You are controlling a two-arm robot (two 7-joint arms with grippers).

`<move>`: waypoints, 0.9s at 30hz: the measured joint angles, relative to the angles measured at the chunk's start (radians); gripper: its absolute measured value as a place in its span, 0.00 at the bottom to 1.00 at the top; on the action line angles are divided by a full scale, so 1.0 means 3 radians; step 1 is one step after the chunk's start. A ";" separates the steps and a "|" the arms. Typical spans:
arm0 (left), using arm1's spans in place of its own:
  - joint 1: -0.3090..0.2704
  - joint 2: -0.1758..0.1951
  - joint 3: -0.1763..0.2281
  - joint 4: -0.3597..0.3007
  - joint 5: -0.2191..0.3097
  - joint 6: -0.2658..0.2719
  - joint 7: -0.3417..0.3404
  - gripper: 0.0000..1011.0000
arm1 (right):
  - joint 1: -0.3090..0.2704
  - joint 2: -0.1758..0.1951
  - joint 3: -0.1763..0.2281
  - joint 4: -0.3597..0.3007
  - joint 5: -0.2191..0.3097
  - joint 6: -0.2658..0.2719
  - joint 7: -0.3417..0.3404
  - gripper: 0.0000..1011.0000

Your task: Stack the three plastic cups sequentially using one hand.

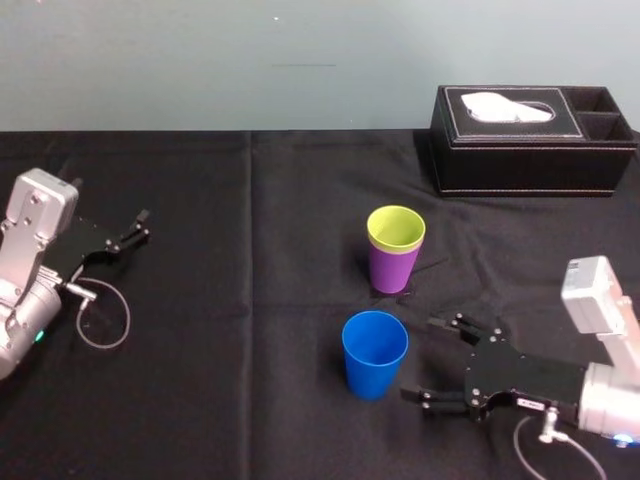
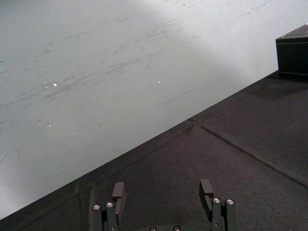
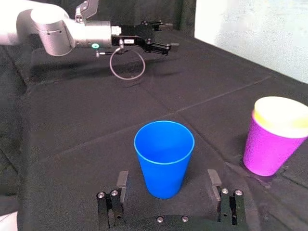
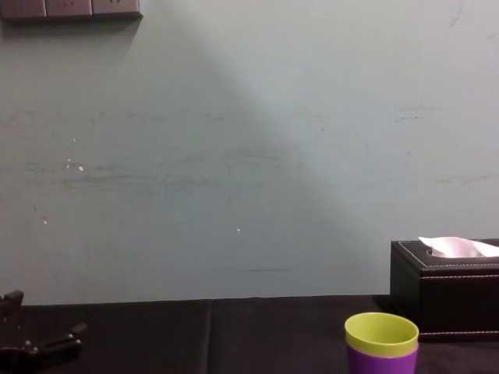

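A black-clothed table [image 1: 250, 330] carries a bright blue plastic cup [image 1: 375, 353] lower centre, a purple plastic cup [image 1: 394, 268] mid-frame and a black tissue box [image 1: 530, 150] upper right.

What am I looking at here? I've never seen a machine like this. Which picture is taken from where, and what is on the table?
This is a robot with two arms, each ending in a two-fingered hand. The head view looks down from a camera on its head. The chest view looks across the table from lower down. The two wrist views come from cameras on the arms, so each shows that arm's own fingers. On the black cloth stands a blue cup. Behind it, a yellow-green cup is nested inside a purple cup. A black tissue box sits at the back right. The right hand is open, with its fingers just to the right of the blue cup but not gripping it. The left hand is open, off to the left. Nothing is held.
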State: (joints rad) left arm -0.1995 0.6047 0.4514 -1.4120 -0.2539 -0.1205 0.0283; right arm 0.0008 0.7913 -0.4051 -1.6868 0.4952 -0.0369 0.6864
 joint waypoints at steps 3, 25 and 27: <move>0.0000 0.0000 0.0000 0.0000 0.0000 0.0000 0.0000 1.00 | 0.0061 -0.0034 -0.0047 0.0041 -0.0026 0.0027 0.0022 0.99; 0.0000 0.0000 0.0000 0.0000 0.0000 0.0000 0.0000 1.00 | 0.0541 -0.0294 -0.0370 0.0376 -0.0033 0.0151 0.0211 0.99; 0.0000 0.0000 0.0000 0.0000 0.0000 0.0000 0.0000 1.00 | 0.0571 -0.0317 -0.0390 0.0406 -0.0026 0.0157 0.0227 0.99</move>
State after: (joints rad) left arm -0.1995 0.6047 0.4514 -1.4120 -0.2539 -0.1205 0.0283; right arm 0.1720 0.6961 -0.5222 -1.5649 0.4876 0.0102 0.7546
